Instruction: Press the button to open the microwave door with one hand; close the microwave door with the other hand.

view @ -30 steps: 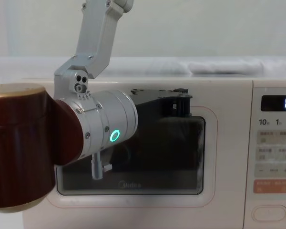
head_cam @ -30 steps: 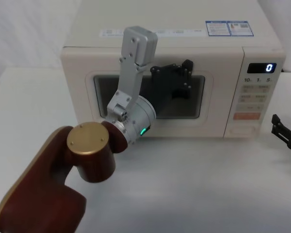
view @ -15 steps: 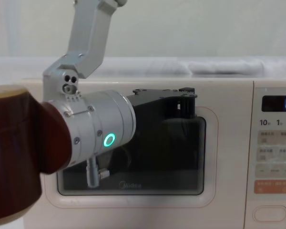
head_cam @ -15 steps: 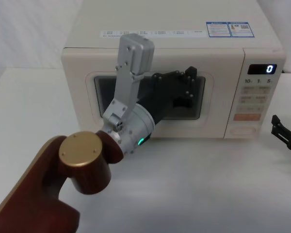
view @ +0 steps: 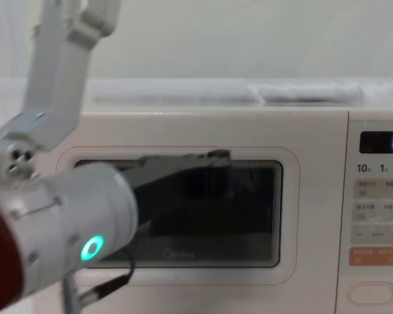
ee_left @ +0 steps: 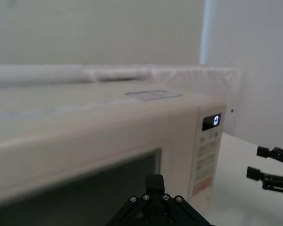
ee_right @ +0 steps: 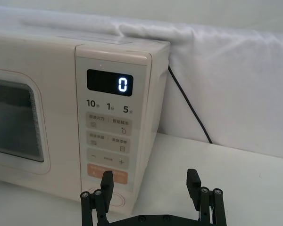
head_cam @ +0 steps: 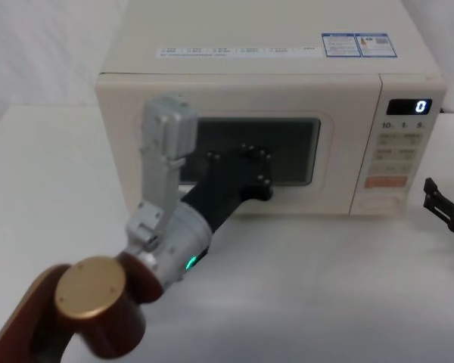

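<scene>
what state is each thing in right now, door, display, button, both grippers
door: shut, flush with the microwave front.
display: lit, showing 0.
button: untouched, nothing on it.
left gripper: in front of the door window; cannot tell whether it touches the door.
right gripper: open, empty, apart from the control panel, on the microwave's right.

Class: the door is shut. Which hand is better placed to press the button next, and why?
The right hand: it sits open beside the control panel, near the button. The left hand is in front of the door window, farther from it.
</scene>
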Controlling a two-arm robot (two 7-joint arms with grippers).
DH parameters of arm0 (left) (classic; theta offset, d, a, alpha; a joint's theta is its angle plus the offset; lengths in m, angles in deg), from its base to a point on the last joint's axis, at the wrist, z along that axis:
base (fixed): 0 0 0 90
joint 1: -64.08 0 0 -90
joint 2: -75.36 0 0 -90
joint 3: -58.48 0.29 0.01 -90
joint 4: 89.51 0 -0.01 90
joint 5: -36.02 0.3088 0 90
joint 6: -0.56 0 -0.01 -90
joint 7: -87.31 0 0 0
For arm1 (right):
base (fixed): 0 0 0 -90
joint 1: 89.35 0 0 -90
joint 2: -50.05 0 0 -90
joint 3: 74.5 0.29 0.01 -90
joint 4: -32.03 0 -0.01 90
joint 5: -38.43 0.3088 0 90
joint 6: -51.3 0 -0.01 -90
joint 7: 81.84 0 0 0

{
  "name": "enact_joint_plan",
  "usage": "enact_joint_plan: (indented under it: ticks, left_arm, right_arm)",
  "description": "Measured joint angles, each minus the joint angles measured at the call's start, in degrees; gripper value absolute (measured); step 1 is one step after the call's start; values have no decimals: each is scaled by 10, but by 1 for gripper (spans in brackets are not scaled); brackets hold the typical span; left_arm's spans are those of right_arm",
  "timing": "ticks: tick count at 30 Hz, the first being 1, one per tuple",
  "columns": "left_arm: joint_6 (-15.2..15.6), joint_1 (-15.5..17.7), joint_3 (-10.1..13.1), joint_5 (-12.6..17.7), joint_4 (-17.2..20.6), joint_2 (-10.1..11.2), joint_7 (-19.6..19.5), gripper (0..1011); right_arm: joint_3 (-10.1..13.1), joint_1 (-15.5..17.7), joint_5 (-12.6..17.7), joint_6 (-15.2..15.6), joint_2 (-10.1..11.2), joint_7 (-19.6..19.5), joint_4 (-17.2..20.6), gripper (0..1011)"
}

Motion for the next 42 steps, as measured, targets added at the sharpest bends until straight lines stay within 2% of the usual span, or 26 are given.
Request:
enact_joint_plan:
  ticks: [3, 8, 16, 21, 24, 33, 42]
  left_arm:
    - [-11, -37, -17, -7, 20, 4, 11, 0]
    - [-25, -75, -38, -7, 39, 8, 27, 0]
    - [-65, -140, -70, 42, 67, 6, 76, 0]
    - [-77, -168, -87, 56, 71, 5, 91, 0]
    - [-89, -189, -105, 63, 66, 4, 98, 0]
    - [-104, -213, -141, 65, 50, 3, 97, 0]
    - [-111, -213, -171, 62, 26, -1, 87, 0]
  right_arm:
    - [0, 0, 0, 0, 0, 0, 0, 1002]
    - [0, 0, 0, 0, 0, 0, 0, 1002]
    - [0, 0, 0, 0, 0, 0, 0, 1002]
    - [0, 0, 0, 0, 0, 0, 0, 1002]
    - [0, 0, 0, 0, 0, 0, 0, 1002]
    - [0, 0, 0, 0, 0, 0, 0, 1002]
    - [0, 0, 0, 0, 0, 0, 0, 1002]
